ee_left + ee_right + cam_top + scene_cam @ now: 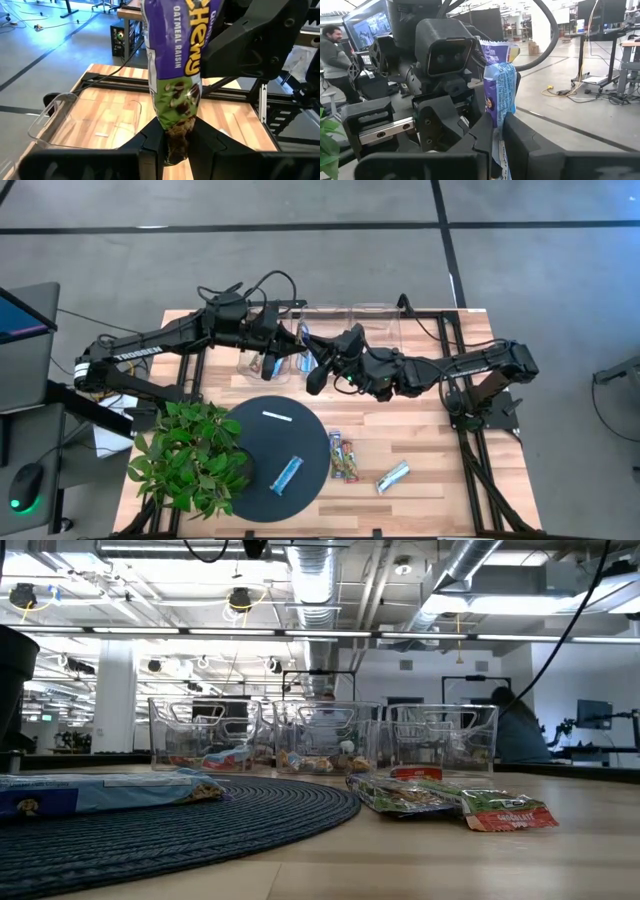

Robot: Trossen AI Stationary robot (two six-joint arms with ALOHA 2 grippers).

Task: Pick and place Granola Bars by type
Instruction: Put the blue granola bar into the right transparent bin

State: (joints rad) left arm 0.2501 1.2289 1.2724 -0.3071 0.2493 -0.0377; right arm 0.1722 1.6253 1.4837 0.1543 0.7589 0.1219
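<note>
Both grippers meet above the far middle of the table (420, 430), over the clear bins (325, 735), and both are clamped on the same purple-and-green granola bar (175, 75). The left gripper (177, 145) pinches the bar's green lower end between its 2 closed fingers. The right gripper (497, 132) has its fingers closed on the bar's other end, seen edge-on in its wrist view. In the high view the bar shows as a small blue-white sliver between the 2 arms. Nearer, a blue bar (287, 474) and a thin white strip (276, 416) lie on the round dark mat (310, 445). Right of the mat lie 2 red-orange bars (344, 458) side by side, then a silvery-green bar (392, 477). A potted plant (188, 455) stands at the near left, overlapping the mat. More bars rest inside the bins.
</note>
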